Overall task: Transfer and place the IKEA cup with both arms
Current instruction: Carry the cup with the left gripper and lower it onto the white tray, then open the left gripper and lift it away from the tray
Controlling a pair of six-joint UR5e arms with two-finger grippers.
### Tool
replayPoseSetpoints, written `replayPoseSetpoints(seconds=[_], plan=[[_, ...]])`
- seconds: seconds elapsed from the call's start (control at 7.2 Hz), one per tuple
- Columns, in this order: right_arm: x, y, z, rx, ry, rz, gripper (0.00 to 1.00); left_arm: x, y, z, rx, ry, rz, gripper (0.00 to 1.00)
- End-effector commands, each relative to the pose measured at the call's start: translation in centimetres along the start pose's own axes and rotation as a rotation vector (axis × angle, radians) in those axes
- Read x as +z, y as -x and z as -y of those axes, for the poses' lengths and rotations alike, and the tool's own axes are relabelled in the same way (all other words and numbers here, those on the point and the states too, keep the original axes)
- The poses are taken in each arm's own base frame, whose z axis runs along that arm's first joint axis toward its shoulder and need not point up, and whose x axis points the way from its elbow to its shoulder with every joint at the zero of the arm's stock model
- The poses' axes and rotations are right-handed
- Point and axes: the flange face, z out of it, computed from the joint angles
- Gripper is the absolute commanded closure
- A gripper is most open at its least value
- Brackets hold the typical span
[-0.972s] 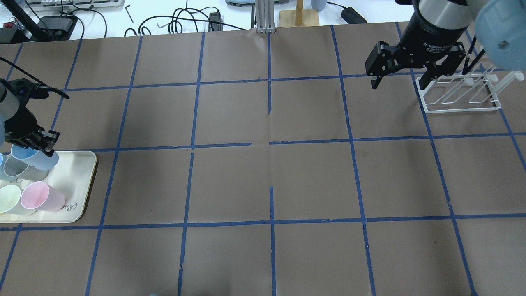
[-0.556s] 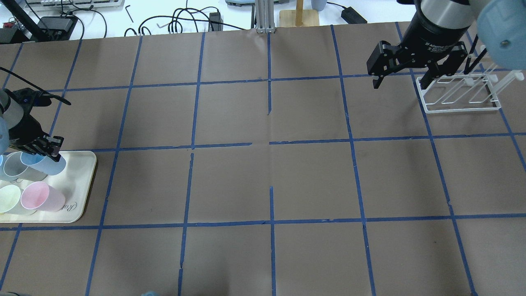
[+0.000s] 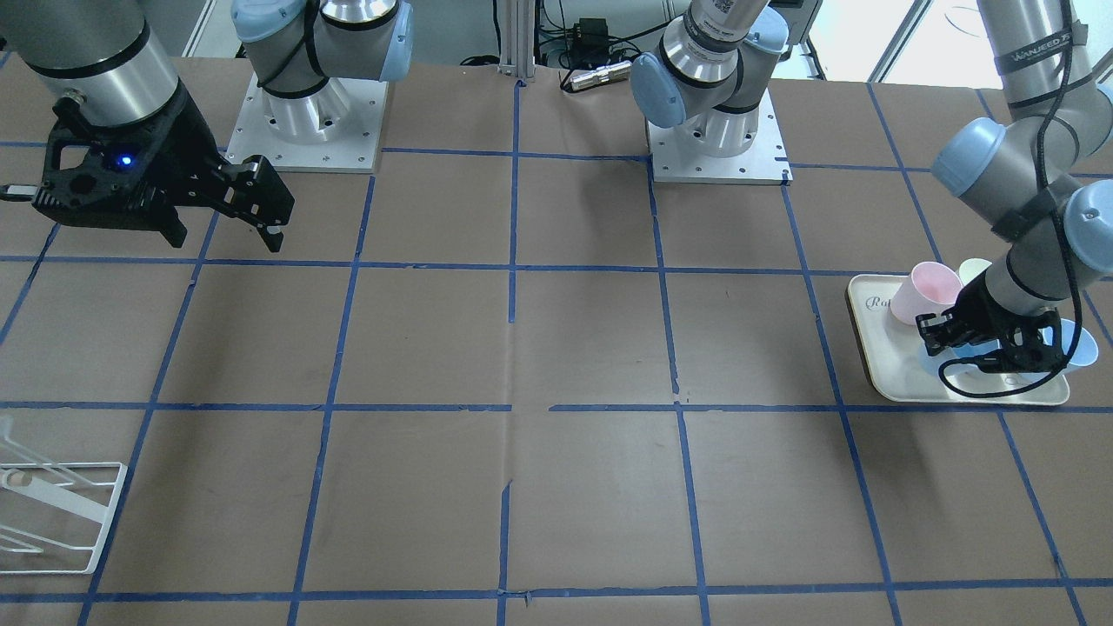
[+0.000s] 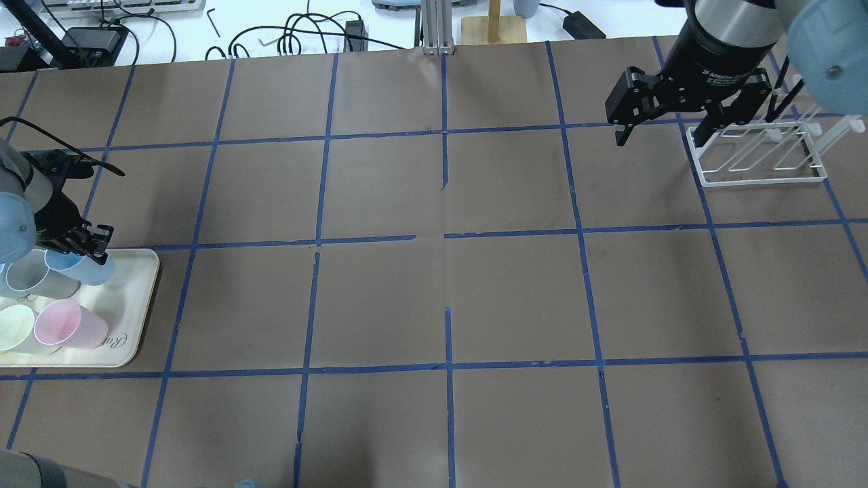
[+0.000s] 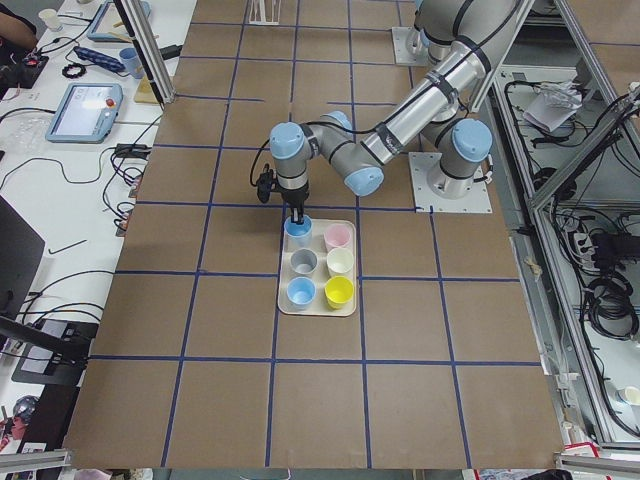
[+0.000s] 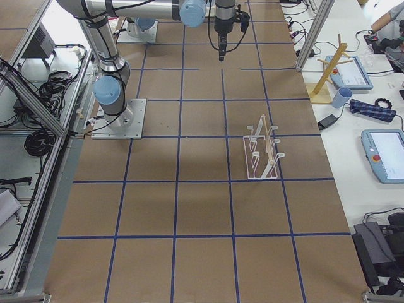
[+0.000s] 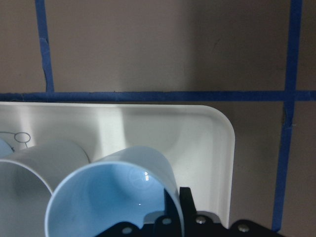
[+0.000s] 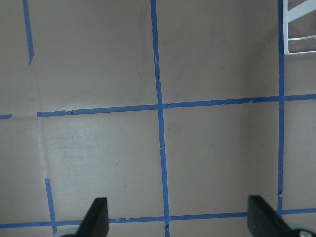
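The IKEA cup (image 4: 85,268) is a light-blue tumbler at the far inner corner of the cream tray (image 4: 129,298). My left gripper (image 4: 95,252) is shut on its rim, one finger inside and one outside, and the cup leans. In the left wrist view the cup (image 7: 113,197) fills the lower left, with the fingers (image 7: 185,207) on its rim. The cup also shows in the front view (image 3: 952,369) and in the left side view (image 5: 297,228). My right gripper (image 4: 658,135) is open and empty, above the table beside the white rack; its spread fingers (image 8: 96,217) frame bare paper.
Also on the tray are a grey cup (image 4: 34,278), a pink cup (image 4: 68,325), a pale green cup (image 4: 17,325), a second blue cup (image 5: 300,291) and a yellow cup (image 5: 339,291). A white wire rack (image 4: 756,156) stands at the far right. Blue tape lines cross the brown table.
My left gripper has moved a little to the right along the tray's far edge with the light-blue cup in its grip. The right arm has hardly moved.
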Motion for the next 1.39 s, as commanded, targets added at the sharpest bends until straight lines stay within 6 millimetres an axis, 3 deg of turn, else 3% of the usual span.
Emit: replayPoseSetpoints(seconds=[0.0, 0.14, 0.28, 0.42, 0.83, 1.11, 1.25], plan=[[0.0, 0.0, -0.1, 0.000, 0.002, 0.003, 0.00, 1.3, 0.0, 0.0, 0.012, 0.023, -0.010, 1.00], [-0.2, 0.0, 0.0, -0.001, -0.002, 0.004, 0.00, 1.4, 0.1, -0.2, 0.013, 0.045, 0.004, 0.84], [-0.2, 0.1, 0.1, -0.001, -0.005, 0.007, 0.00, 1.3, 0.2, -0.2, 0.015, 0.051, 0.015, 0.31], [-0.2, 0.1, 0.1, -0.001, -0.004, 0.007, 0.00, 1.1, 0.2, -0.2, 0.013, 0.051, 0.018, 0.00], [0.0, 0.1, -0.1, 0.001, 0.004, 0.007, 0.00, -1.8, 0.3, -0.8, 0.022, 0.091, 0.033, 0.00], [-0.2, 0.0, 0.0, 0.001, -0.002, 0.007, 0.00, -7.4, -0.9, -1.4, 0.030, 0.072, 0.022, 0.00], [-0.4, 0.1, -0.1, -0.001, -0.004, 0.009, 0.00, -10.7, -2.8, -1.0, 0.031, 0.068, -0.005, 0.00]])
